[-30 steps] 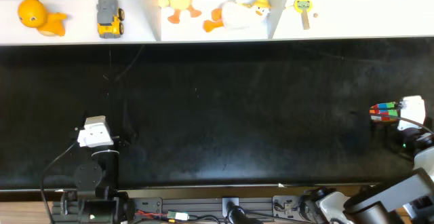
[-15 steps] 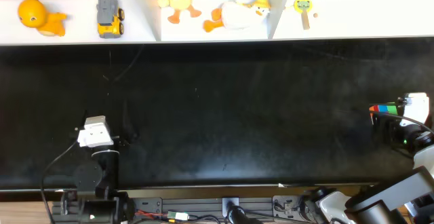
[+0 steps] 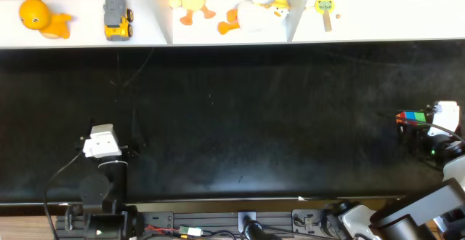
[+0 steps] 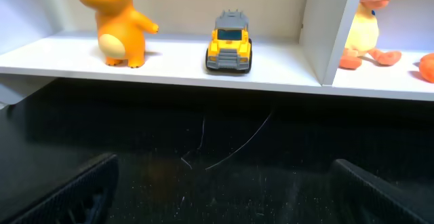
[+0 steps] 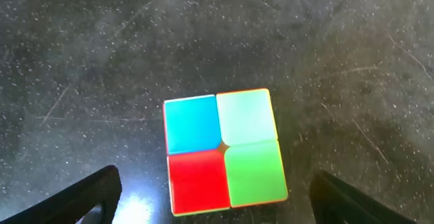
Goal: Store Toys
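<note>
On table's right side you have one colour cube flat on black table. Right gripper above it, fingers spread either side, not touching. Left gripper spread too, holding nothing. Shelf holds five toys: orange figure, truck, yellow duck, white duck, small yellow toy.

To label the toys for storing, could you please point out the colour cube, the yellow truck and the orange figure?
colour cube [image 5: 222,149], right wrist view, centre of top face.
yellow truck [image 4: 229,45], left wrist view, its yellow front.
orange figure [image 4: 124,26], left wrist view, its chest.
</note>
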Robot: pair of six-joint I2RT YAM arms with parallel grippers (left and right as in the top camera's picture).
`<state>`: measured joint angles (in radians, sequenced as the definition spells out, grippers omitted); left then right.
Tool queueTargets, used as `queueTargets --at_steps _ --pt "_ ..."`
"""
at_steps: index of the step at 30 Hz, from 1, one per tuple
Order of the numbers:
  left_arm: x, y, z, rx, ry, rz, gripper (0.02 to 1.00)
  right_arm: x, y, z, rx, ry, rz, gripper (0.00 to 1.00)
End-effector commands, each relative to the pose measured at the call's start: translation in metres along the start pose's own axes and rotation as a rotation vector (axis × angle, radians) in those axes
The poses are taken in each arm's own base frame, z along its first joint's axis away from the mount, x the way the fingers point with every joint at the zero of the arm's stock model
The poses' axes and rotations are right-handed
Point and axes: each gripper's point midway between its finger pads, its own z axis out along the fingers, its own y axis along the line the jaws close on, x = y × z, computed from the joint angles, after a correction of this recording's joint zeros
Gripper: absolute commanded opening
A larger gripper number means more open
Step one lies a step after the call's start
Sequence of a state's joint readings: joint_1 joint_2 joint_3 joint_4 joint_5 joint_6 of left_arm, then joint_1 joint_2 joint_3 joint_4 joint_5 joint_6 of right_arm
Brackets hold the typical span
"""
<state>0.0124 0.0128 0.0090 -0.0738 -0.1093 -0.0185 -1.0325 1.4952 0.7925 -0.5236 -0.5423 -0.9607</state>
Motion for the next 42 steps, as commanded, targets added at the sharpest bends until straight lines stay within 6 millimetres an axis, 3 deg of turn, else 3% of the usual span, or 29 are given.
queueTargets --at_steps 1,16,20,23,32,42 --pt "-0.0011 -0.0013 -0.0006 0.005 -0.006 0.021 0.998 0.0036 0.0016 0.0023 -0.002 0.014 0.013 0.908" --pt "-0.0011 -0.0013 -0.0006 0.005 -0.006 0.022 0.998 0.0058 0.0017 0.0075 -0.012 0.019 0.015 0.895" --pt "-0.0011 -0.0013 -0.0006 0.005 -0.006 0.022 0.998 0.0056 0.0027 0.0082 -0.014 0.021 0.014 0.814" --pt "-0.0011 -0.0013 -0.0006 0.005 -0.006 0.021 0.998 0.0059 0.0026 0.0082 -0.014 0.022 0.016 0.687" --pt "-0.0011 -0.0013 -0.0006 0.005 -0.006 0.021 0.998 0.0075 0.0014 0.0082 -0.006 0.032 0.021 0.518" --pt "-0.0011 -0.0013 -0.0006 0.005 -0.006 0.021 0.998 0.0105 -0.0010 0.0081 0.009 0.050 0.036 0.411"
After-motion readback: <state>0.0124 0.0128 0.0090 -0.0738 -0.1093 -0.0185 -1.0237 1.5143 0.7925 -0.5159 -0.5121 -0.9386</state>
